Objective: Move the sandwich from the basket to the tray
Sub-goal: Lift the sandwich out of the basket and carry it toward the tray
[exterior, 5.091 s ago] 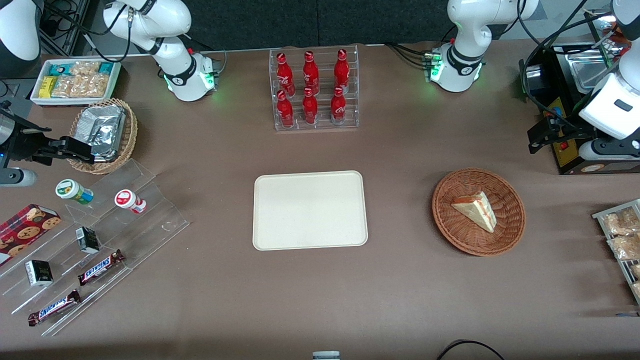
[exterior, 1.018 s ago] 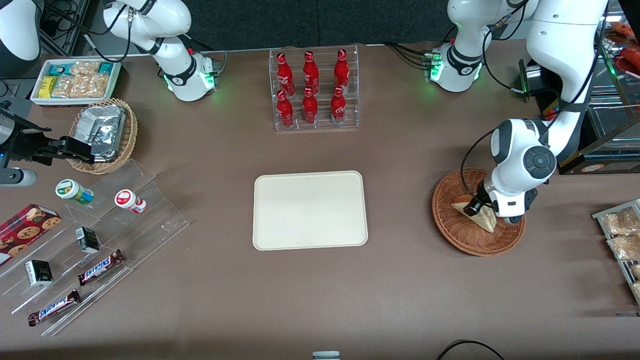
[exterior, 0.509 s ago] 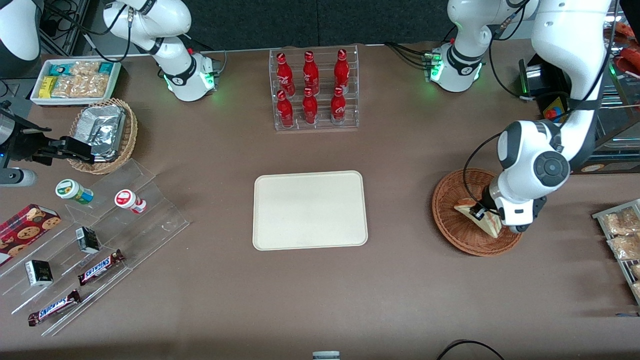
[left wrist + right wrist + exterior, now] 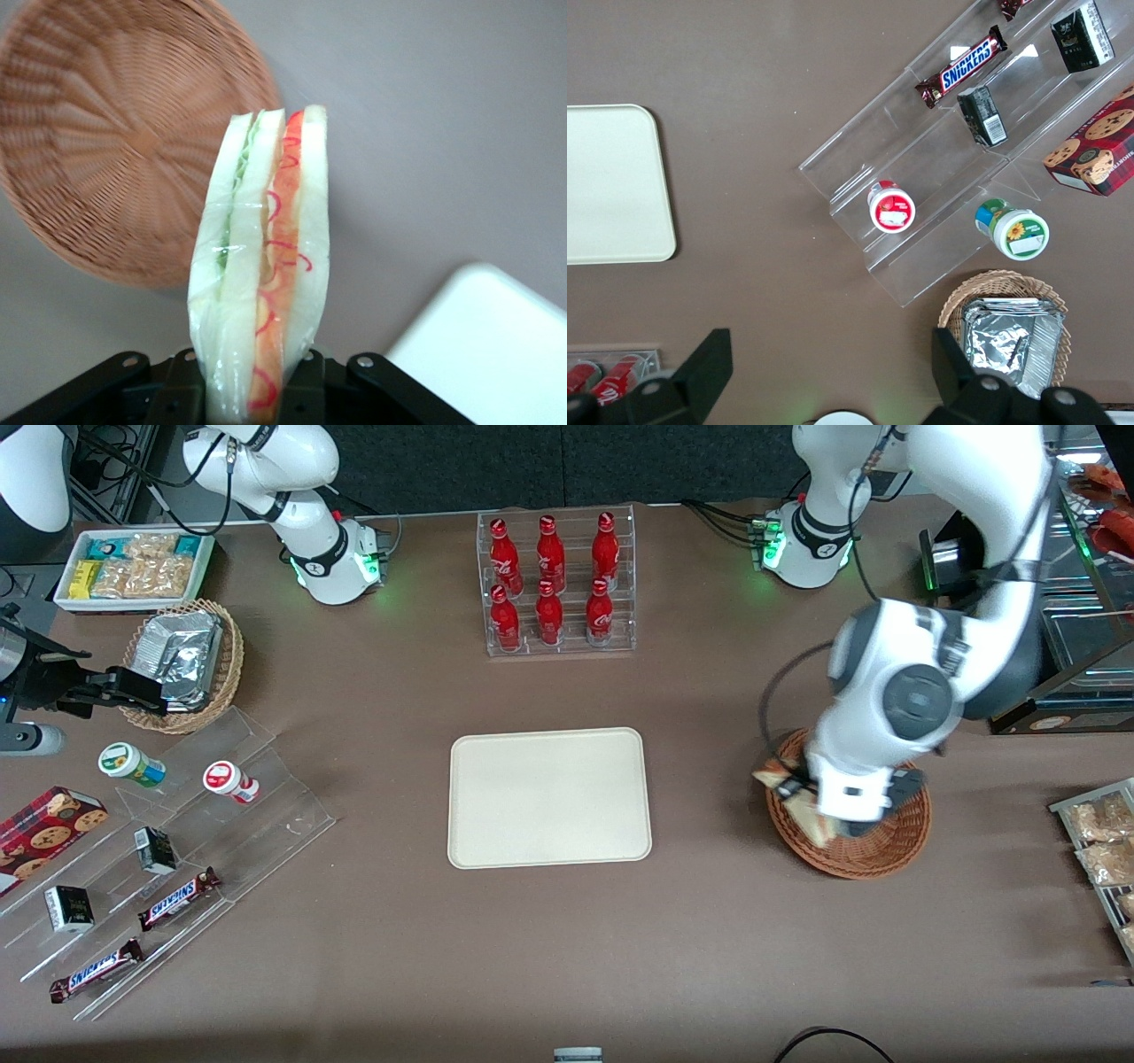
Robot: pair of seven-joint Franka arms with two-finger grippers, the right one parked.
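Observation:
The sandwich (image 4: 261, 257), a clear-wrapped white-bread wedge with red and pale green layers, stands on edge between my gripper's (image 4: 257, 385) black fingers (image 4: 306, 381), which are shut on its thick end. In the front view the gripper (image 4: 797, 793) holds the sandwich (image 4: 817, 822) lifted over the rim of the reddish-brown wicker basket (image 4: 864, 855) on the side nearest the tray. The basket (image 4: 106, 150) below holds nothing. The cream tray (image 4: 549, 797) lies flat mid-table toward the parked arm's end; one corner of the tray (image 4: 496, 345) shows in the left wrist view.
A clear rack of red bottles (image 4: 556, 584) stands farther from the front camera than the tray. A rack of snack packs (image 4: 1099, 841) sits at the working arm's end. A stepped acrylic display (image 4: 177, 841), a tan basket of foil packs (image 4: 182, 660) and a white bin (image 4: 133, 571) lie toward the parked arm's end.
My gripper closed on the sandwich in the basket, then lifted it out and carried it toward the tray side of the basket rim.

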